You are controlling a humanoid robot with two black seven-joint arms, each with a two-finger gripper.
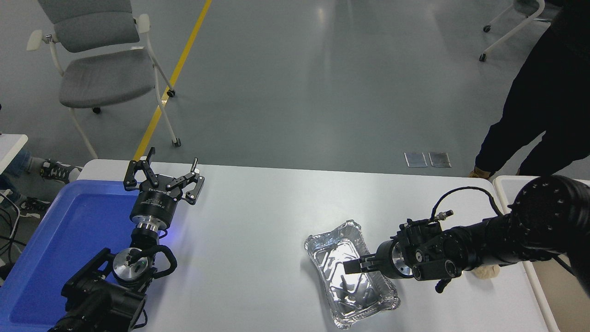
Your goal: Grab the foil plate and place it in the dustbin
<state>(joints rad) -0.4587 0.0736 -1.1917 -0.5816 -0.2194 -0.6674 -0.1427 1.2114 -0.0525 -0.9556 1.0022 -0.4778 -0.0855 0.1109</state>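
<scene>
The foil plate [349, 277] is a shiny silver tray with crinkled walls, lying flat on the white table at front right of centre. My right gripper [351, 267] comes in from the right and hangs low over the tray's inside, near its right wall. Its fingers are starting to close on the tray. The dustbin [566, 305] shows only as a strip of white rim and beige inside at the right edge, beyond my right arm. My left gripper [167, 169] is parked open at the lower left.
A blue plastic tray [69, 240] lies at the left, under my left arm. A crumpled tan paper ball [489, 272] peeks out behind my right wrist. A person in black [544, 106] stands at the table's far right corner. A grey chair [99, 69] stands at the far left.
</scene>
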